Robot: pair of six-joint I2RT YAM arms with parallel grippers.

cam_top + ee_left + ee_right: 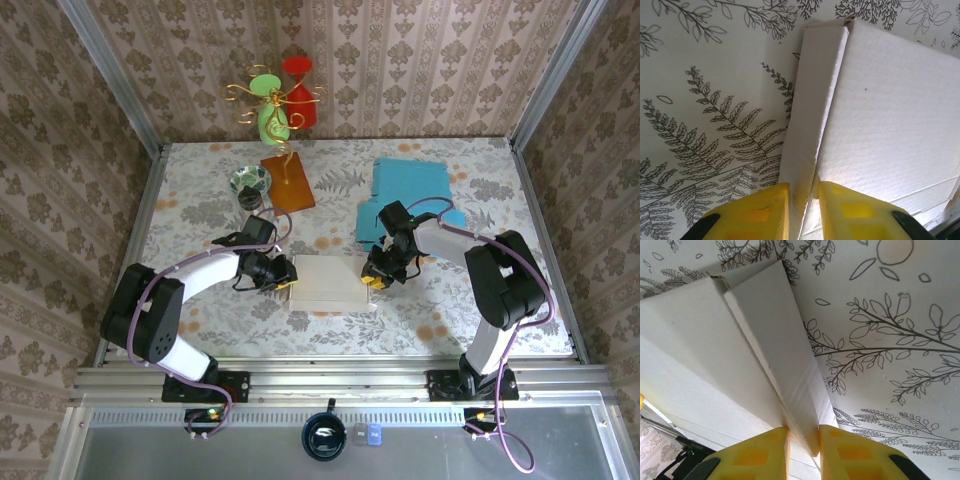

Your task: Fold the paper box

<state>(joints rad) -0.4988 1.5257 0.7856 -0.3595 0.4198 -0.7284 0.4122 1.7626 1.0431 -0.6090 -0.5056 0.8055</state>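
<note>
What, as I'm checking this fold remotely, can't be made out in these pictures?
- Top external: the paper box side flaps, covered by the left gripper and right gripper.
- Wrist views: each flap's near end, cut off by the bottom edge.
- Top external: blue sheets, partly behind the right arm.
- Top external: bowl contents, too small.

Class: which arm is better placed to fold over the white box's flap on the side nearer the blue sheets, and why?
Right. The right gripper pinches the blue-side flap; the left gripper pinches the far flap, across the box from the blue sheets.
</note>
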